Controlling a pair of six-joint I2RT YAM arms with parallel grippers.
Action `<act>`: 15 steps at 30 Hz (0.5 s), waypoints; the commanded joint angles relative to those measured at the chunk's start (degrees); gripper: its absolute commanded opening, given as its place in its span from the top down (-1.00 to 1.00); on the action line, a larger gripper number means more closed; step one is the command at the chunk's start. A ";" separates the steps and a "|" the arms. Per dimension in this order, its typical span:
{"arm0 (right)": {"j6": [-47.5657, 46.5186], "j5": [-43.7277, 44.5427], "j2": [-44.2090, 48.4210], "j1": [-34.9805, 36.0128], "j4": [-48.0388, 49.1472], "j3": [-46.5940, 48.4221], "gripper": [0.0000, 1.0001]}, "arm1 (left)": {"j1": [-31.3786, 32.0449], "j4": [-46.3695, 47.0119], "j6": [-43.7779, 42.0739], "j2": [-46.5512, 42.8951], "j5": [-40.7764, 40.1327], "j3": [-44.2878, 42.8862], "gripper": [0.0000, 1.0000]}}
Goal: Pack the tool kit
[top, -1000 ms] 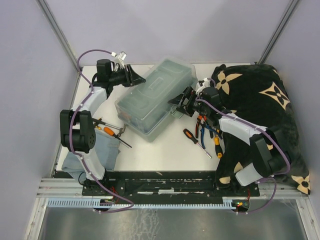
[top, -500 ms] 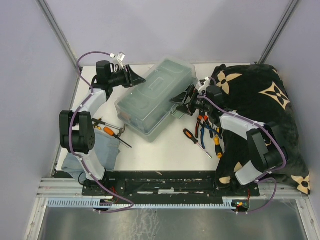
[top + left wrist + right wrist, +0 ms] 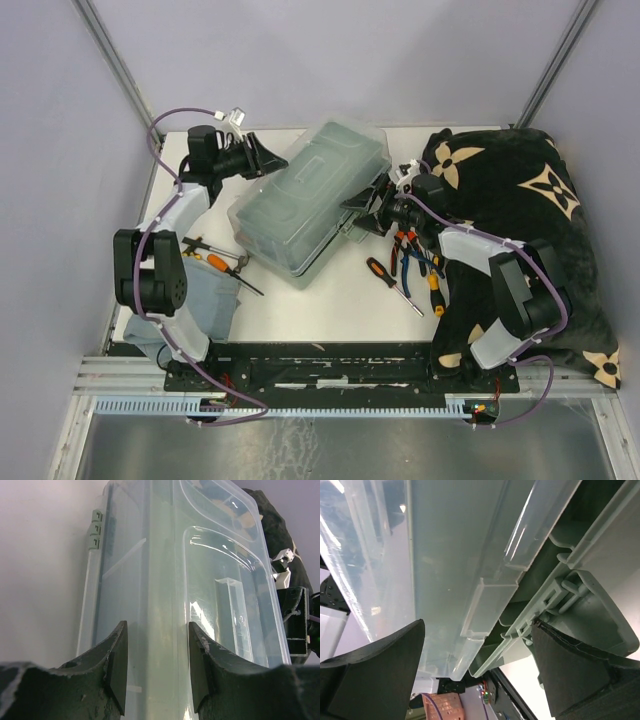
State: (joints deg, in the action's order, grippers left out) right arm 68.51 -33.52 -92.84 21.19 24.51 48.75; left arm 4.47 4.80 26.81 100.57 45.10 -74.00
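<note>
The pale grey-green toolbox (image 3: 310, 205) lies slantwise mid-table, its translucent lid (image 3: 165, 580) raised a crack off the base (image 3: 580, 580). My left gripper (image 3: 268, 160) is at the box's back-left edge, its jaws (image 3: 157, 667) shut on the lid's rim. My right gripper (image 3: 368, 205) is at the front-right side, wide open (image 3: 477, 665), with the lid's edge and the latch between its fingers. Orange-and-black screwdrivers (image 3: 385, 275) and pliers (image 3: 408, 250) lie right of the box. A small hammer (image 3: 240, 262) and an orange screwdriver (image 3: 215, 262) lie to its left.
A black blanket with beige flower marks (image 3: 530, 220) fills the table's right side, under my right arm. A folded grey-blue cloth (image 3: 205, 300) lies at the near left by the left arm's base. Walls close the table at the back and the sides.
The lid has risen a little and swung towards the left. My left gripper has drawn slightly left with it. My right gripper has stayed at the latch side, open.
</note>
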 commanded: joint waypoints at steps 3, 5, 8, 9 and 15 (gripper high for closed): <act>-5.85 -1.59 -1.83 -2.31 -3.35 7.51 -0.91 | 1.13 -13.57 7.80 -2.14 8.27 4.20 0.94; -5.34 -4.22 -3.08 -2.79 -2.09 8.60 -0.90 | 1.04 -12.22 8.68 -2.33 8.44 5.32 0.94; -3.13 -6.38 -2.47 -2.67 2.56 7.69 -0.90 | 1.08 -9.37 10.97 -2.46 8.99 6.93 0.94; -2.56 -6.54 -1.92 -2.65 3.74 7.01 -0.91 | 1.03 -7.90 12.19 -2.68 9.11 7.62 0.94; 0.75 -8.08 -1.42 -2.54 7.81 6.75 -0.90 | 1.10 -4.32 15.79 -3.60 8.98 9.25 0.94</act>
State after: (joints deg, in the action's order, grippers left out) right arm 65.78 -40.58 -94.96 17.96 23.57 54.59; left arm 3.44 8.95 33.39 97.03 44.97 -68.40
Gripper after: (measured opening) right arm 0.952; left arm 0.497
